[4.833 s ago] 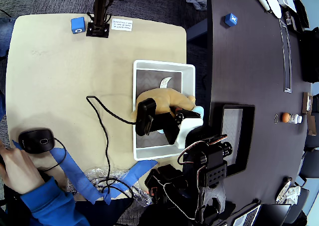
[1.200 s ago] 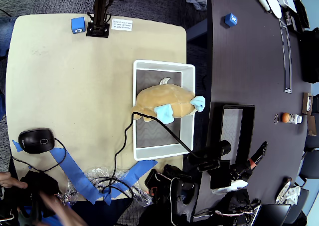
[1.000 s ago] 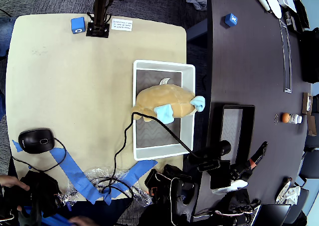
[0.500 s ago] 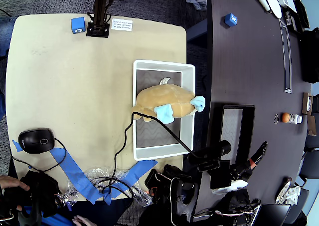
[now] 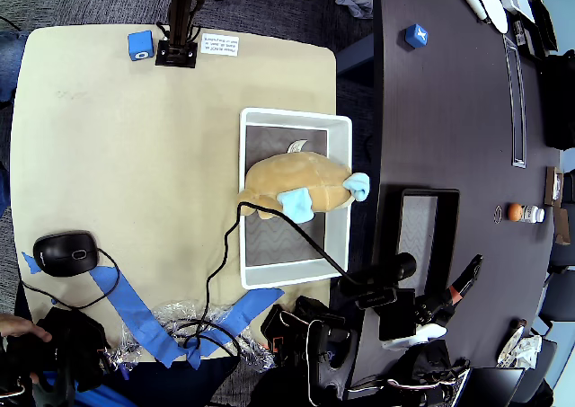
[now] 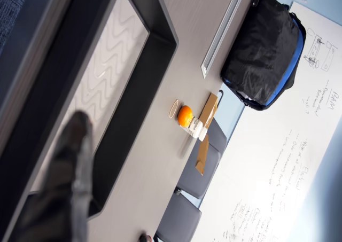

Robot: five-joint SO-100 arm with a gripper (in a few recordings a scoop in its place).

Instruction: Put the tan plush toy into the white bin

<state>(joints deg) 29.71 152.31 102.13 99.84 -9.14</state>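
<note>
The teddy bear (image 5: 296,184) lies inside the white bin (image 5: 339,128), across its middle, with its tan back up. One light blue paw (image 5: 358,186) rests on the bin's right rim, another blue patch sits at the bear's lower edge, and a white tag (image 5: 296,145) shows on the bin's grey zigzag floor just above the bear. The bin stands at the right edge of the tan table (image 5: 117,155), and a black cable (image 5: 220,254) crosses its lower half, passing just under the bear.

The gripper (image 5: 454,292) is well apart from the bin, below and to its right in the overhead view, folded low over the dark table (image 5: 449,110) just beside the lower right corner of the black tray (image 5: 446,245). It holds nothing of the bear; the fingers are too small there to tell whether they are parted or closed. In the wrist view one dark finger (image 6: 67,183) shows blurred at the lower left, over the black tray's (image 6: 155,44) rim, and the gap between the fingers cannot be made out.

Right of the tray on the dark table lie an orange ball (image 6: 185,115) and a small bottle (image 6: 195,127) just beside it. Left of the bin, near the tan table's lower edge, sit a computer mouse (image 5: 65,252) and strips of blue tape (image 5: 135,313).
</note>
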